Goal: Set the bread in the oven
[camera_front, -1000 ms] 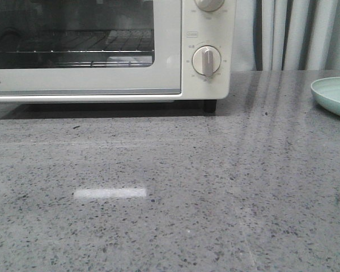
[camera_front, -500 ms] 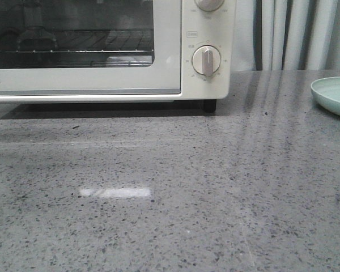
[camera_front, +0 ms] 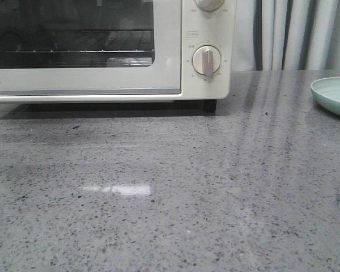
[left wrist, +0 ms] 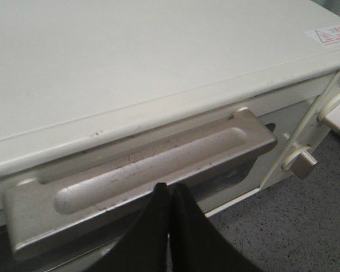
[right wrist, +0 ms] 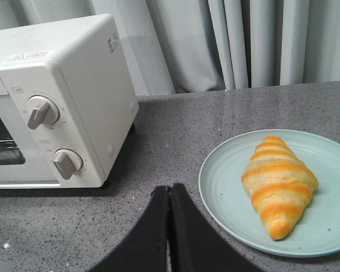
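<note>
Right wrist view: bread point(right wrist: 279, 184) on plate point(right wrist: 226, 204) beside oven point(right wrist: 62, 96); both claws closed, empty, left claw point(left wrist: 170, 195) at oven handle point(left wrist: 141, 175).

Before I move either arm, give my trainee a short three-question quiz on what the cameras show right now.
1. True or false: the oven door is shut.
2. Where is the bread? A) on the oven rack B) on the plate C) bare on the counter
3. Fill in: the left end effector sits right in front of the door's ____.

Key
1. True; the door sits flush in the front view.
2. B; it lies on the pale green plate, right of the oven.
3. Handle; the fingers are together and hold nothing. The right end effector is likewise shut and empty, near the plate.
</note>
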### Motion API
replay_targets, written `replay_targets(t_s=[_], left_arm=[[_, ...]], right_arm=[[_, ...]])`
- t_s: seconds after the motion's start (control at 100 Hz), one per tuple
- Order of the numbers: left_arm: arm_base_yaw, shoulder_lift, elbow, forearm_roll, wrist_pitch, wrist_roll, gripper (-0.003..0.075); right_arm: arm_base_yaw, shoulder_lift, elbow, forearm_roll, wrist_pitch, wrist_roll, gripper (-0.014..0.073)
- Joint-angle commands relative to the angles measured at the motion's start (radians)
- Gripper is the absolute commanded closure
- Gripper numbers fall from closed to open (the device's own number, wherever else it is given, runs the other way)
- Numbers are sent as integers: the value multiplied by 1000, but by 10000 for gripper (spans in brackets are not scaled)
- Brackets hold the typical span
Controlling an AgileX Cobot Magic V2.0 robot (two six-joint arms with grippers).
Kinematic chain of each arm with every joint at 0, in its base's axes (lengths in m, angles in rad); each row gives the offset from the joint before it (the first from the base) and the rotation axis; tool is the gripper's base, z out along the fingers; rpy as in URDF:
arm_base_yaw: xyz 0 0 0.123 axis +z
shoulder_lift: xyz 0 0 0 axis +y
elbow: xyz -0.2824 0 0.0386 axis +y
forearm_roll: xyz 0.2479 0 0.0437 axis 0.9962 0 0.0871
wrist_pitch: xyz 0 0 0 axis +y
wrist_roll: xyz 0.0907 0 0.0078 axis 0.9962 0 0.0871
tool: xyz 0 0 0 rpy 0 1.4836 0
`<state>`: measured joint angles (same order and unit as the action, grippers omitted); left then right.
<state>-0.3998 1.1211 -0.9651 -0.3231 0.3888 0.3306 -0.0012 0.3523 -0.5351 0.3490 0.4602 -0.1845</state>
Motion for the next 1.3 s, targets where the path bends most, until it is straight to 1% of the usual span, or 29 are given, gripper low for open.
replay_targets(t_s=[0.0, 0.1, 0.21, 0.31, 0.41, 0.48, 0.74, 0.84, 0.94, 0.99, 1.05, 1.15, 1.29], left_arm=[[-5, -8, -34, 7, -93, -1, 741], [-5, -12, -40, -2, -116, -1, 741], [-5, -33, -44, -60, -109, -1, 741], [-7, -55, -46, -56, -130, -1, 741], [-7, -52, -46, -52, -190, -1, 741], [-7, -34, -46, -34, -199, -1, 741], [-7, 29, -46, 76, -92, -1, 741], [-7, 42, -46, 82, -71, -1, 741], [-7, 43, -46, 82, -13, -1, 741], [-7, 31, -44, 91, 28, -1, 742], [-7, 4, -24, 109, 41, -1, 742], [-7, -63, 37, 127, 57, -1, 742], [-7, -164, 131, 124, 142, -1, 742]], right_arm=[[2, 15, -35, -1, -68, -13, 662], [2, 15, -35, -1, -68, -13, 662], [2, 15, -35, -1, -63, -13, 662], [2, 15, -35, -1, -58, -13, 662], [2, 15, -35, -1, -58, -13, 662], [2, 15, -35, -1, -60, -13, 662], [2, 15, -35, -1, -58, -13, 662], [2, 15, -35, -1, -55, -13, 662], [2, 15, -35, -1, -55, -13, 662], [2, 15, -35, -1, -55, -13, 662], [2, 15, -35, -1, -55, -13, 662], [2, 15, -35, -1, -54, -13, 662], [22, 15, -35, -1, -54, -13, 662]])
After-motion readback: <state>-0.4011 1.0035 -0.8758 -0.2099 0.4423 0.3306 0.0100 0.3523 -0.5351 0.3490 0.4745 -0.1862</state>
